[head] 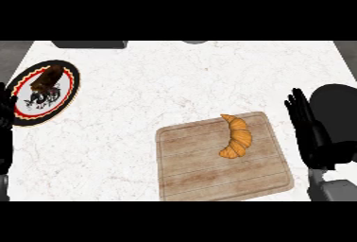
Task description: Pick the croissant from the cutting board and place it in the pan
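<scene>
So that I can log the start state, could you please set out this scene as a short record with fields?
croissant: on the cutting board, toward its far right corner, untouched
cutting board: wooden, on the counter's near right part
dark round shape: right edge, partly behind the right hand; probably the pan
plate: far left, red-and-black rim, dark food on it
right hand: open, fingers up, right of the board
left hand: open, resting at the left edge
</scene>
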Motion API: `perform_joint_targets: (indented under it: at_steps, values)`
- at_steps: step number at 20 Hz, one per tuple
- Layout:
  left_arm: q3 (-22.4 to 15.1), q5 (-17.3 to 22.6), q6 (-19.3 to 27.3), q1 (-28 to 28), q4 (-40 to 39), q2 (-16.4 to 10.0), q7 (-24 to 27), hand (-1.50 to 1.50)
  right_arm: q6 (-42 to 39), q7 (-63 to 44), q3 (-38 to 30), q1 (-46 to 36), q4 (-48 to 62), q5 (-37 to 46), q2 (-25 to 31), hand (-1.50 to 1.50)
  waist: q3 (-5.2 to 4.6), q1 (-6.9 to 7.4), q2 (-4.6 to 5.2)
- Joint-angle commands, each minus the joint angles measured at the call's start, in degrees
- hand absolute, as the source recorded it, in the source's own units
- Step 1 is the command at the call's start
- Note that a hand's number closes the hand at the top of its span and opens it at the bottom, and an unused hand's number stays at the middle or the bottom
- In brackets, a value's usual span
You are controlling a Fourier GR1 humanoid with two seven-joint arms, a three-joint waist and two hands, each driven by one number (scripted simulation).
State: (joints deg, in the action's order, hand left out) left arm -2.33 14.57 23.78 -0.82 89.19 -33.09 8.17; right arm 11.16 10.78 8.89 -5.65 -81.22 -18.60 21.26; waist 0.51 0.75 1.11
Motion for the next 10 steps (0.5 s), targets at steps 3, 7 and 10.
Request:
perform_joint_targets:
  at_steps: [3,7,10]
  values:
    - [-8.2,3.6,-7.6,-2.5,0.4,4.3,-5.9,0.0,-2.9,-4.5,8.9,-12.0,-1.8,10.6,4.4,1.5,-0.76,0.84,-0.71]
    - [-13.2,6.1,-10.8,-1.6,0.0,8.6,-7.3,0.0,-4.1,-1.2,13.0,-18.6,-1.2,29.0,19.5,1.5,-3.85,0.83,-1.46]
    - [-19.5,10.0,-14.8,-2.9,0.5,13.8,-12.7,0.0,2.8,-2.4,17.2,-23.6,1.0,35.8,11.5,-1.5,-0.71,1.01,-0.49]
